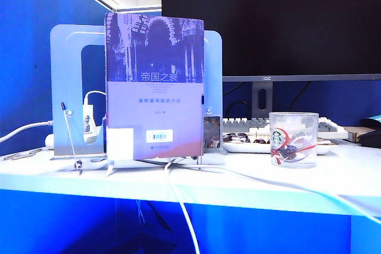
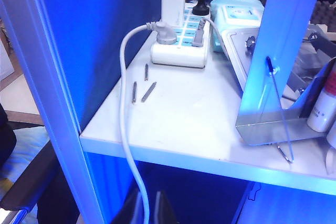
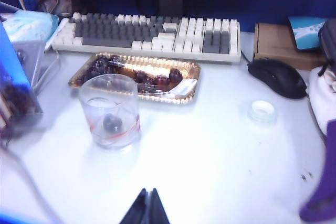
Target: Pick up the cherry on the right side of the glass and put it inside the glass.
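White desk (image 3: 210, 150): cherry (image 3: 112, 124) inside glass (image 3: 110, 109), beyond closed right claw (image 3: 146, 203).

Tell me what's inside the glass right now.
The cherry sits at the bottom of the glass. Nothing else shows inside it, though its frosted wall and ribbon print blur the view.

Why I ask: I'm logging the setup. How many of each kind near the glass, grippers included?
Keyboard: 1
Mouse: 1
Glass: 1
Cherry inside it: 1
Fruit tray: 1
White ring: 1
Grippers: 2, left gripper higher than the desk top, right gripper shut before the Glass
Total: 8
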`<control>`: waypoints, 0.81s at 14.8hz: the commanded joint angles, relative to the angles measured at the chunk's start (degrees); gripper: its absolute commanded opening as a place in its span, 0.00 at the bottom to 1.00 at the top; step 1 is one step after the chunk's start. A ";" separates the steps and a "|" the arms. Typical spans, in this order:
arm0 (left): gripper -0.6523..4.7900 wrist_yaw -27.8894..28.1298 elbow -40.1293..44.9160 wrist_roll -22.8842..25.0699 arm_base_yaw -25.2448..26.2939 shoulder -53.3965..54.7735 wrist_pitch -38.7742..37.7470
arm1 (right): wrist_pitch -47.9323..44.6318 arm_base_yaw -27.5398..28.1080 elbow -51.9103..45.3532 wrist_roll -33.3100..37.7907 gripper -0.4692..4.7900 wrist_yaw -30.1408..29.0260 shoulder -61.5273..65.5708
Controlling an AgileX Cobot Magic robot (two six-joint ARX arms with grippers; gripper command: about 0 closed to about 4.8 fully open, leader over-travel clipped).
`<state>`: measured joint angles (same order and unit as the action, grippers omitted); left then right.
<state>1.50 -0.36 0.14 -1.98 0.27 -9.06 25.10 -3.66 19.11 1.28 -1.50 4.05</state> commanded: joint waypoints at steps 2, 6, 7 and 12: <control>0.22 -0.26 0.07 -0.15 0.02 -0.17 -0.70 | -4.39 0.02 -0.70 0.70 0.09 -0.15 -1.49; 0.22 -0.26 0.07 -0.17 0.02 -0.17 -0.70 | -4.22 -0.04 -3.63 0.72 0.09 -1.14 -1.46; 0.22 -0.26 0.07 -0.17 0.02 -0.17 -0.70 | -4.50 -0.07 -4.90 1.46 0.09 -1.55 -1.49; 0.22 -0.24 0.07 -0.17 0.02 -0.17 -0.70 | -10.10 -0.04 -13.09 2.08 0.09 -1.64 -3.89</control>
<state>1.50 -0.36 0.14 -1.98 0.27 -9.04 16.25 -3.70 6.07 3.18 -3.01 0.30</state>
